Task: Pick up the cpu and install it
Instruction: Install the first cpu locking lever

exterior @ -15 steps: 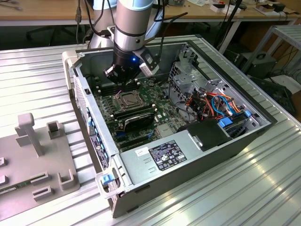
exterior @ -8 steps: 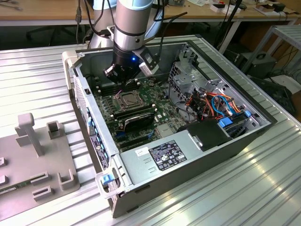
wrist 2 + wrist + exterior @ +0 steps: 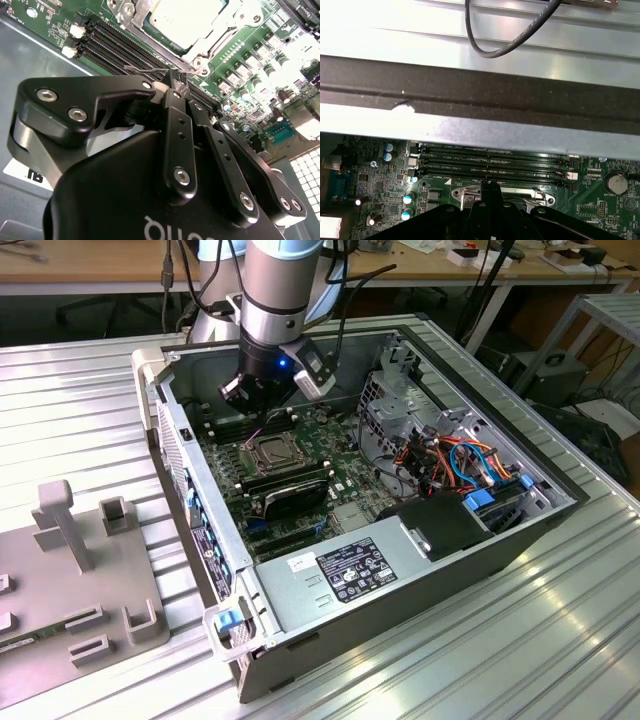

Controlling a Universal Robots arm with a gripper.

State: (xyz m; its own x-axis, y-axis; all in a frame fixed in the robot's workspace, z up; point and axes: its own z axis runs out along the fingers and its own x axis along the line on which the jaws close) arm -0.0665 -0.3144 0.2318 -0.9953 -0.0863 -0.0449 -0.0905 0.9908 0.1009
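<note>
Grey steel computer case (image 3: 400, 585) lies open on ribbed aluminium table (image 3: 80, 390). Black two-finger gripper (image 3: 260, 402) is inside it, upper left of centre in the exterior view, over black empty memory slots (image 3: 117, 40). Its fingers are pressed together at a thin wire lever (image 3: 142, 69); cannot tell whether they pinch it. Small square silver-topped cpu (image 3: 185, 20) sits flat in metal-framed socket (image 3: 132, 25) just beyond the fingertips, top face up, sides equal.

Workshop bench area, brightly lit.
A ribbed aluminium table (image 3: 80, 390) fills the left and lower frame, with glare on its slats. A long wooden desk (image 3: 100, 265) spans the upper edge, a grey metal rack (image 3: 612, 315) stands upper right, and dark floor (image 3: 40, 325) lies beneath the desk.
</note>
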